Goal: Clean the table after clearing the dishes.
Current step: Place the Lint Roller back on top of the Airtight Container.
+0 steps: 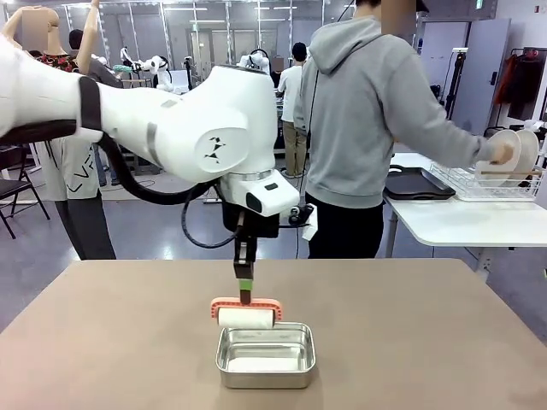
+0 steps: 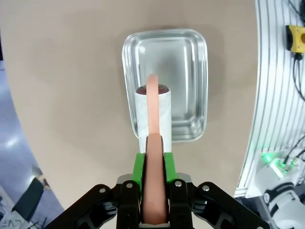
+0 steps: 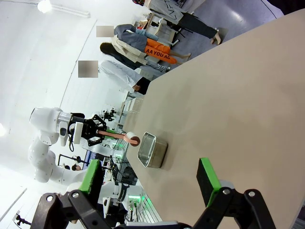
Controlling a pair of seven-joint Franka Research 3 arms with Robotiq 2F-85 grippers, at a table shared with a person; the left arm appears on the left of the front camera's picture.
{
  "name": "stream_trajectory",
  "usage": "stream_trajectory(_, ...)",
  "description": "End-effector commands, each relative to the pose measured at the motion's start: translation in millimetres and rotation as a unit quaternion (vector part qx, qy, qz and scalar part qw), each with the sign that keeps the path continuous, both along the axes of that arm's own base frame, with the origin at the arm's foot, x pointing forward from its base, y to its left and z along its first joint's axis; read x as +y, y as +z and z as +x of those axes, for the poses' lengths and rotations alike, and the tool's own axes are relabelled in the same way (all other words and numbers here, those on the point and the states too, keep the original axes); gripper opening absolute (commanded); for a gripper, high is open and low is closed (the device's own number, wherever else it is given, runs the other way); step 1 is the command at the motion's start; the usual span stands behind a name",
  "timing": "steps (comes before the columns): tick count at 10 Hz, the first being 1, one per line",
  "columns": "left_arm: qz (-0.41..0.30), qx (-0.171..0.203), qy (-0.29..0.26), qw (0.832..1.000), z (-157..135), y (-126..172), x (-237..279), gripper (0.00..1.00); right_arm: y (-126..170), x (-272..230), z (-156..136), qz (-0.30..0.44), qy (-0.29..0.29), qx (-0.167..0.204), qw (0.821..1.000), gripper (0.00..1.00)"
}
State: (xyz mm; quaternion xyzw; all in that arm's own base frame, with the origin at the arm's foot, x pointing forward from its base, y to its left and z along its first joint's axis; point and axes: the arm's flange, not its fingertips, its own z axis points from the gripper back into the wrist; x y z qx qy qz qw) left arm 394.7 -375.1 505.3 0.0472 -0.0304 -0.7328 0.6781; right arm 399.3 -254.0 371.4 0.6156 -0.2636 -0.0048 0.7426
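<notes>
My left gripper points straight down and is shut on the salmon handle of a lint roller. Its white roll hangs just over the far rim of a small steel pan on the brownish table. White plates, the dishes, stand in a wire rack at the right, with the person's hand on one. My right gripper hangs open above the table, far from the pan, nothing between its fingers.
The person stands behind the table's far edge, turned toward a smaller white table. On it lie dark trays beside the rack. Other people stand farther back.
</notes>
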Motion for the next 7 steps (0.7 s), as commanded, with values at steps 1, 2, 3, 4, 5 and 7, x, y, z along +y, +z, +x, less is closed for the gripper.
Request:
stream_trajectory(1,-0.021,0.013,-0.032,0.999,12,0,-13,0.20,4,1,-2,-0.002,0.002,-0.001,1.000,1.00)
stream_trajectory(2,-0.015,0.023,-0.030,0.999,13,-5,-17,0.20,4,1,-2,-0.002,0.002,-0.001,1.000,1.00)
stream_trajectory(3,-0.018,0.026,-0.026,0.999,17,-10,-18,0.20,4,1,-2,-0.002,0.002,-0.001,1.000,1.00)
stream_trajectory(4,-0.031,0.019,-0.035,0.999,20,-18,-19,0.20,4,1,-2,-0.002,0.002,-0.001,1.000,1.00)
stream_trajectory(5,-0.022,0.034,-0.039,0.998,23,-29,-19,0.20,4,1,-2,-0.002,0.002,-0.001,1.000,1.00)
stream_trajectory(7,-0.022,0.034,-0.037,0.998,31,-46,-17,0.20,4,1,-2,-0.002,0.002,-0.001,1.000,1.00)
